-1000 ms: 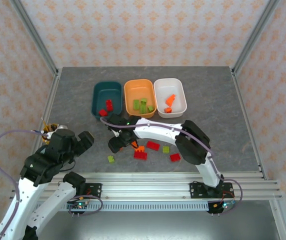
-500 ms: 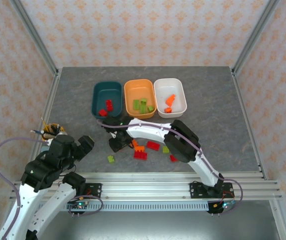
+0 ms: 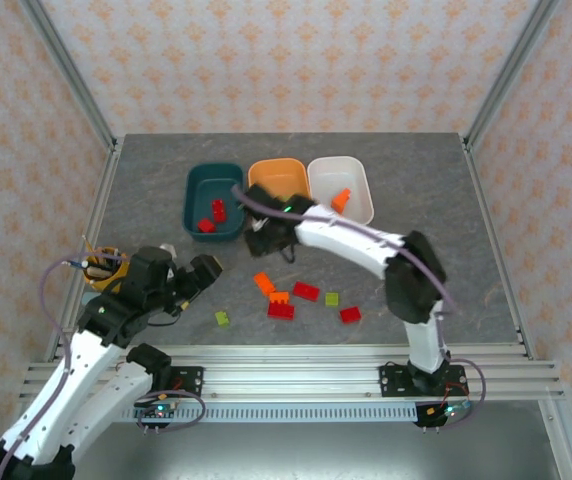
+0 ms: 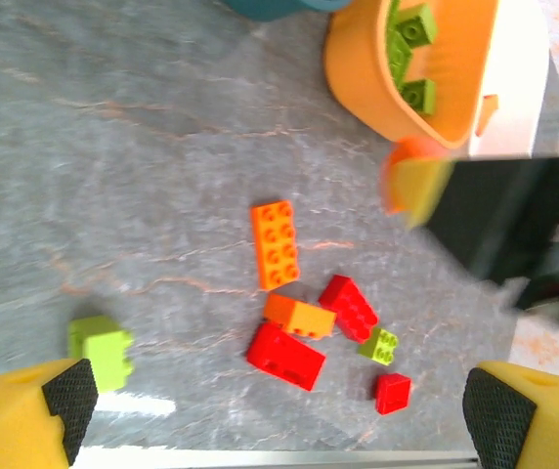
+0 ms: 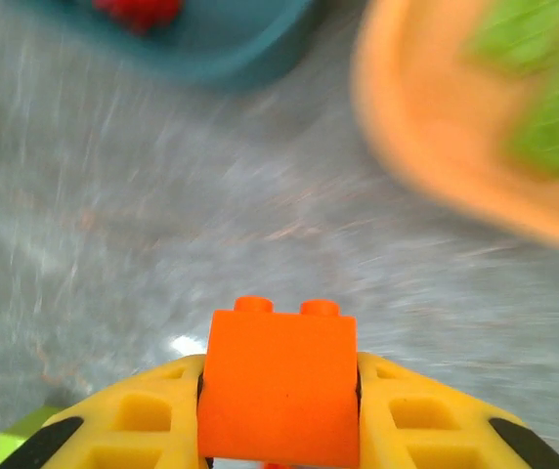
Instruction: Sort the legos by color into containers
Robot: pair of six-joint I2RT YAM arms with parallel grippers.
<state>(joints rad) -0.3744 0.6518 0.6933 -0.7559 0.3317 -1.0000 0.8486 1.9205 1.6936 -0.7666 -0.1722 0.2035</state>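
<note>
An orange lego (image 5: 279, 381) sat clamped between the yellow fingers of my right gripper (image 5: 279, 422), held above the grey table (image 3: 146, 190) just in front of the dark teal tub (image 3: 211, 185) and the orange tub (image 3: 281, 175). Red legos (image 3: 213, 214) lay in the teal tub, green legos (image 4: 407, 49) in the orange tub, and an orange piece (image 3: 341, 200) in the white tub (image 3: 356, 180). Seven loose legos (image 3: 281, 310) lay scattered nearer the arms. My left gripper (image 4: 278, 405) hung above them, spread wide and empty.
</note>
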